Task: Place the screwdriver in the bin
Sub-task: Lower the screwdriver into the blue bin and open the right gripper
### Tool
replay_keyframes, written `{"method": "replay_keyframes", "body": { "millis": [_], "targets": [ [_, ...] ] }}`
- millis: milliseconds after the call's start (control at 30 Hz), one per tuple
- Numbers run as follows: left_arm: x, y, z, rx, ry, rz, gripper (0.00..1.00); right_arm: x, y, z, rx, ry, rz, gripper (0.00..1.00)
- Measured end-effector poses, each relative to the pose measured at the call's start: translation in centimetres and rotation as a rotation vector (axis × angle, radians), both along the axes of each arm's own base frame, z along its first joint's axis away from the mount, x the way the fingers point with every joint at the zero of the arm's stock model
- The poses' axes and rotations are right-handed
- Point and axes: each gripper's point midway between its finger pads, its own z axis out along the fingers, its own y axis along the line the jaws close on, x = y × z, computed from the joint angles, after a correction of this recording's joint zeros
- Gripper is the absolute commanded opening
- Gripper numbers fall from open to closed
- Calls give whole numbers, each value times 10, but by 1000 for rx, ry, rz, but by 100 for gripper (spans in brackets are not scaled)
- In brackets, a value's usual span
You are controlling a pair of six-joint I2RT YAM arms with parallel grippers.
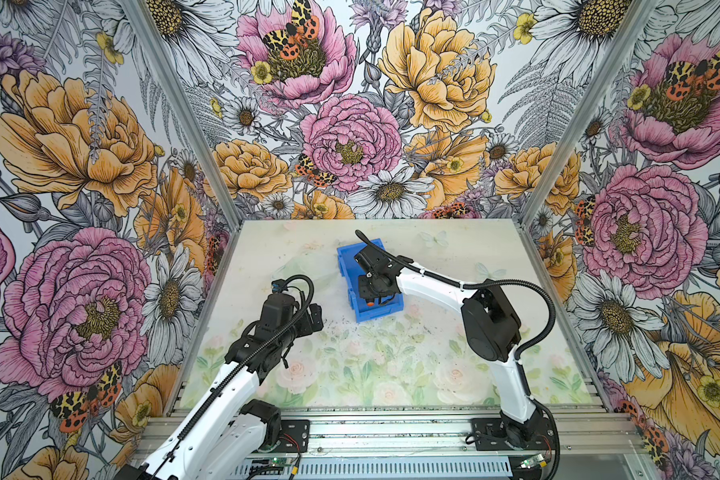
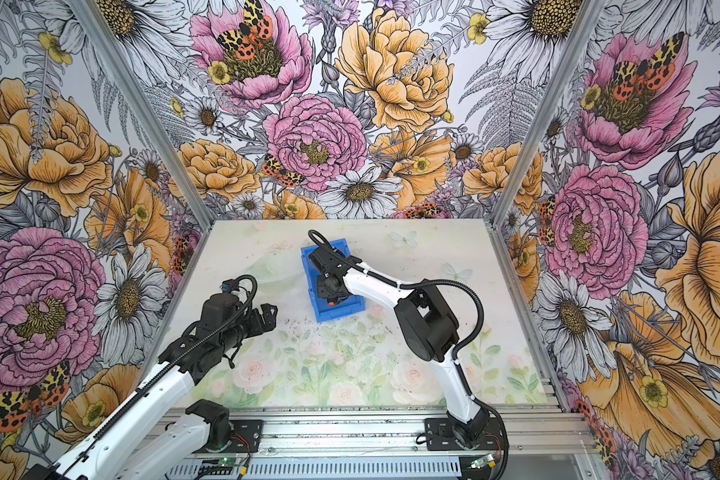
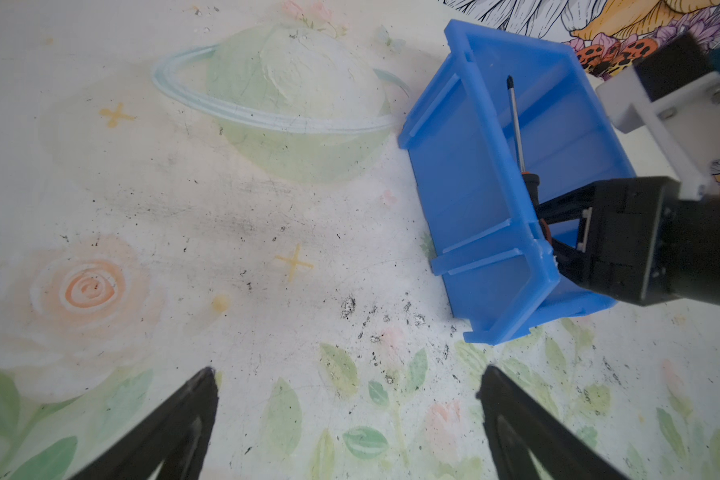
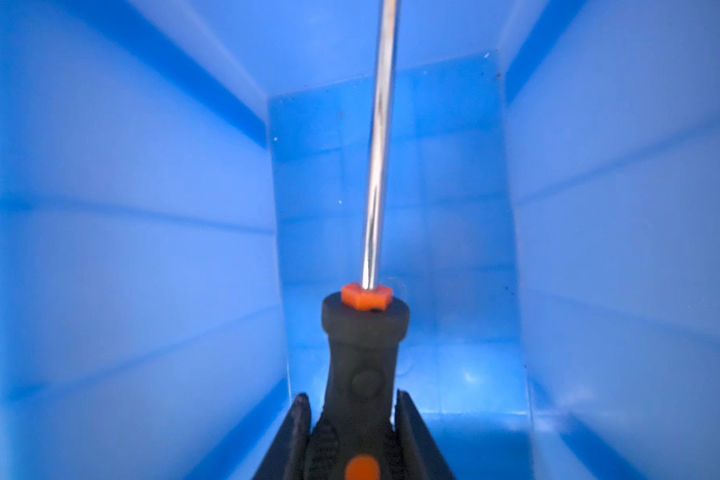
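The screwdriver (image 4: 364, 365) hangs inside the bin (image 4: 121, 249), handle pinched by the right gripper (image 4: 352, 415), seemingly off its floor; the left gripper (image 3: 348, 374) jaws stand spread.

- We see the bin (image 1: 347, 259), bright blue plastic with an open top and ribbed sides. It stands upright on the bench, nearer the far edge, slightly askew.
- We see the screwdriver (image 4: 362, 353), with a black-and-orange handle and thin shiny shaft, inside the bin along its length. The tip points at the far wall, and the right gripper (image 4: 352, 399) is clamped on the handle.
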Motion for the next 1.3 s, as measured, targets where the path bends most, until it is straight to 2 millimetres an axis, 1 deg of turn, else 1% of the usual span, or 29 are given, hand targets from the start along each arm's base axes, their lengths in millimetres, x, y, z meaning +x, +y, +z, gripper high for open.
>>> {"method": "replay_keyframes", "body": {
  "millis": [167, 367, 700, 800, 900, 1100, 1300],
  "targets": [
    [0, 0, 0, 0, 0, 0, 99, -1, -1, -13, -18, 20, -1, 0],
    [0, 0, 0, 0, 0, 0, 99, 0, -1, -18, -21, 26, -5, 0],
    [0, -1, 0, 0, 0, -2, 99, -1, -3, -40, -50, 57, -11, 6],
    [-1, 0, 0, -1, -2, -2, 99, 0, -3, -40, -48, 58, -14, 10],
    [-1, 0, 1, -2, -6, -2, 99, -1, -3, -40, -47, 59, -18, 18],
    [-3, 0, 9, -12, -36, -2, 99, -1, -3, -40, -43, 61, -28, 28],
    [-3, 0, 10, -15, -42, -2, 99, 0, -3, -37, -35, 58, -37, 39]
  ]
}}
